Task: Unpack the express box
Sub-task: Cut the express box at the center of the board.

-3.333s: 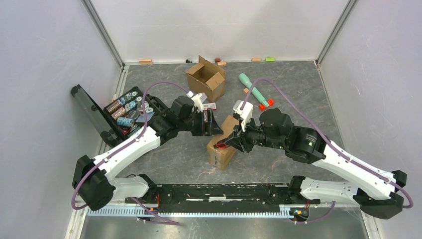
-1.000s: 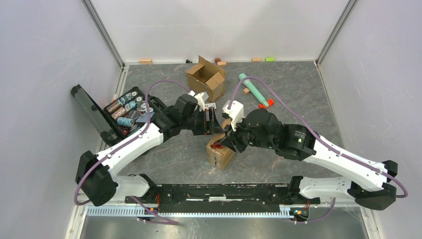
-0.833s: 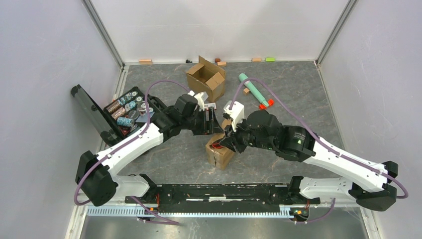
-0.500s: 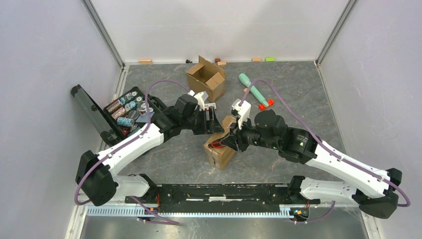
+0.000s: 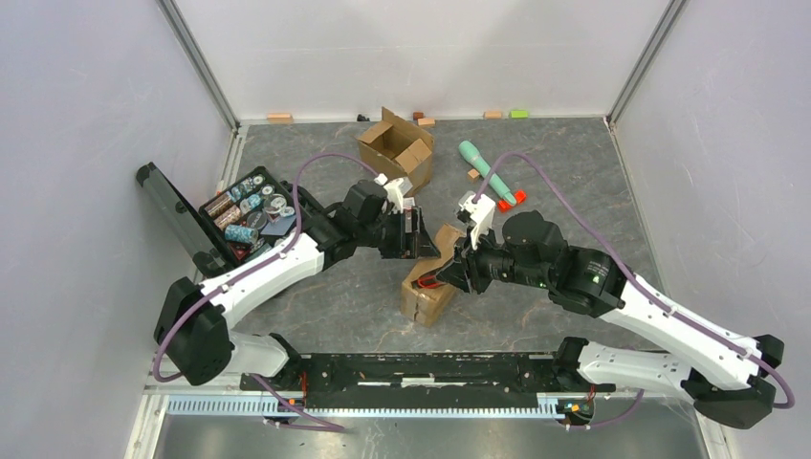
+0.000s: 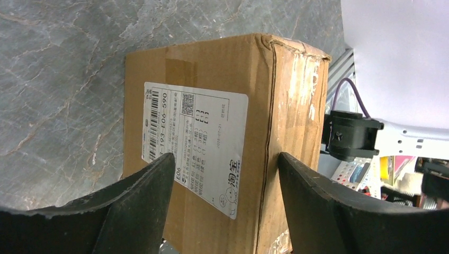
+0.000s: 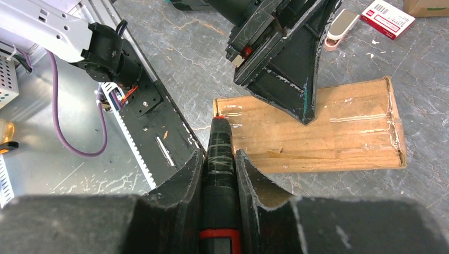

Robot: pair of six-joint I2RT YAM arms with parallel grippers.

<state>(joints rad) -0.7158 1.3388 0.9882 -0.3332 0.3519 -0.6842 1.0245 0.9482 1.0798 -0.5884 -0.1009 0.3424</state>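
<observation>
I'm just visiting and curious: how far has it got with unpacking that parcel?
Barely started. Done: nothing yet; the tape seam on the express box looks uncut. In hand: the open left gripper sits at the box while the right gripper holds a black tool at the seam's end. Left: cutting, opening, emptying.

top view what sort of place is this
Probably a robot test cell: plain white walls enclose a grey tabletop, with the left arm and right arm bolted at its near edge.

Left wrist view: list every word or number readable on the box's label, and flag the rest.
"193-E06-590", along the barcode on the white label of the cardboard box.
"E06", same label, lower edge.
"淘宝", logo at its corner.
Remaining small print: too small to read.
</observation>
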